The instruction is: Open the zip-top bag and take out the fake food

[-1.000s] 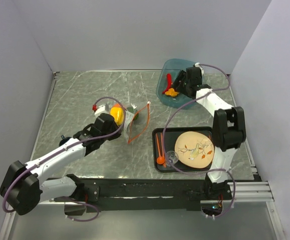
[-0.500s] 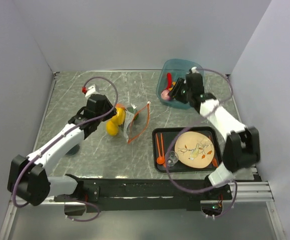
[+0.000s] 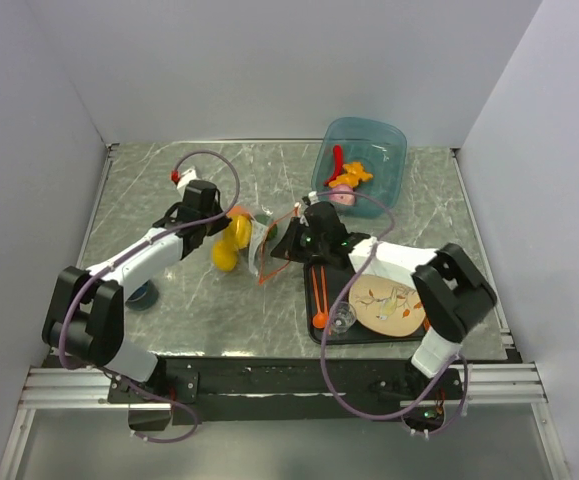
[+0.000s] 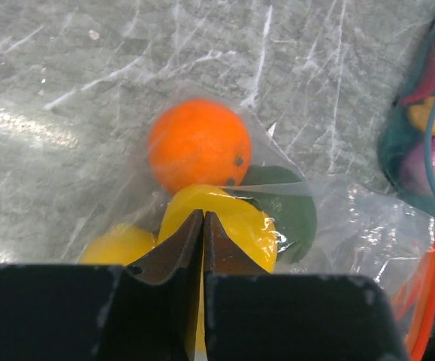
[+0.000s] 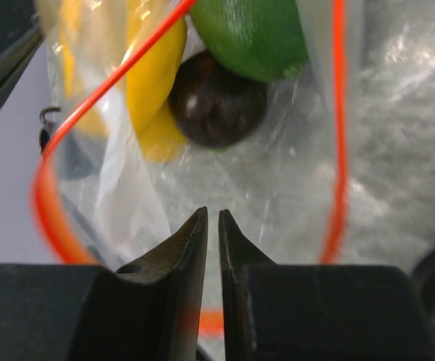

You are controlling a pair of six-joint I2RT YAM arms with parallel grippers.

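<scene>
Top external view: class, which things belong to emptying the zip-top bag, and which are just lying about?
Job: zip-top bag; fake food inside it; blue tub holding more fake food.
Lying about: black tray; plate; orange spoon; clear cup.

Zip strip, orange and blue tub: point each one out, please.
Zip strip (image 5: pixel 339 90), right wrist view, its right-hand run.
Orange (image 4: pixel 198 143), left wrist view, centre of the fruit.
Tub (image 3: pixel 387 160), top view, bare right side.
</scene>
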